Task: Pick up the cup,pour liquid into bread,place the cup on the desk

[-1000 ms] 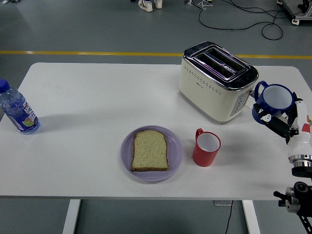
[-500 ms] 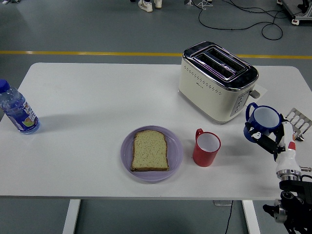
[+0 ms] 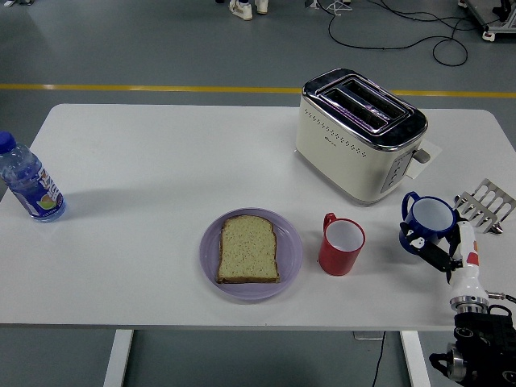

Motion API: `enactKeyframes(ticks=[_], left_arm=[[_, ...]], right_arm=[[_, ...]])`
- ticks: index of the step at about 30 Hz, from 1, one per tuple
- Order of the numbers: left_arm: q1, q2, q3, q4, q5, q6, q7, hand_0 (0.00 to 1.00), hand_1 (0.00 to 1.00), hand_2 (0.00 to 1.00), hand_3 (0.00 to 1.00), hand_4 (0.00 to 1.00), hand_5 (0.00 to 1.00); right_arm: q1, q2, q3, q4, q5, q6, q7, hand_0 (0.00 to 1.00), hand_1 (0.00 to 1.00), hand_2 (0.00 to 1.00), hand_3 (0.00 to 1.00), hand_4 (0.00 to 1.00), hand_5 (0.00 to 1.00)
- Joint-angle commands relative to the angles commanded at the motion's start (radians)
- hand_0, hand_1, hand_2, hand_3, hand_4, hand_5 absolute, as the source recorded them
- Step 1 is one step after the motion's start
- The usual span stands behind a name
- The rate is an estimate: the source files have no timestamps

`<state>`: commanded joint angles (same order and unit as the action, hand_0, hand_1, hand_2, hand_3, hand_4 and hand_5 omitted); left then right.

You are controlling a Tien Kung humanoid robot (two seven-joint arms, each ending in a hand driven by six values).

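Since a second ago the right hand (image 3: 442, 251) has carried the blue cup (image 3: 429, 221) down and leftward from beside the toaster's (image 3: 360, 133) right end; now, fingers wrapped round it, it grips the cup upright, low near the table's (image 3: 145, 161) front right corner, uncovering a metal rack (image 3: 484, 203) just right of it. There are two cups, the blue one and a red mug (image 3: 340, 244); one bread slice (image 3: 249, 250) on one purple plate (image 3: 289, 250); one toaster; one water bottle (image 3: 28, 183) at the left edge. Bare tabletop stretches wide between bottle and plate; a narrow gap separates the two cups.
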<state>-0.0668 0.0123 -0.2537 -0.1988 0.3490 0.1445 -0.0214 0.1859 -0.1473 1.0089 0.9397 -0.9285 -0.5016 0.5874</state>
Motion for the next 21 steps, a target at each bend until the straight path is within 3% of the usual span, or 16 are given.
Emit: enactKeyframes(ticks=[10, 11, 21], left_arm=[[0.001, -0.001, 0.002, 0.001, 0.000, 0.000, 0.000, 0.646, 0.601, 0.593, 0.527, 0.303, 0.765], [0.001, -0.001, 0.002, 0.000, 0.000, 0.000, 0.000, 0.646, 0.602, 0.593, 0.528, 0.305, 0.769], [0.001, -0.002, 0.002, 0.000, 0.000, 0.000, 0.000, 0.647, 0.602, 0.593, 0.529, 0.303, 0.768]], right_arm=[[0.020, 0.005, -0.026, -0.054, -0.021, 0.020, -0.026, 0.476, 0.452, 0.577, 0.564, 0.586, 0.002], [0.021, 0.006, -0.027, -0.057, -0.023, 0.021, -0.028, 0.467, 0.457, 0.579, 0.574, 0.661, 0.002], [0.031, 0.011, -0.029, -0.080, -0.051, 0.026, -0.047, 0.465, 0.457, 0.582, 0.580, 0.668, 0.002]])
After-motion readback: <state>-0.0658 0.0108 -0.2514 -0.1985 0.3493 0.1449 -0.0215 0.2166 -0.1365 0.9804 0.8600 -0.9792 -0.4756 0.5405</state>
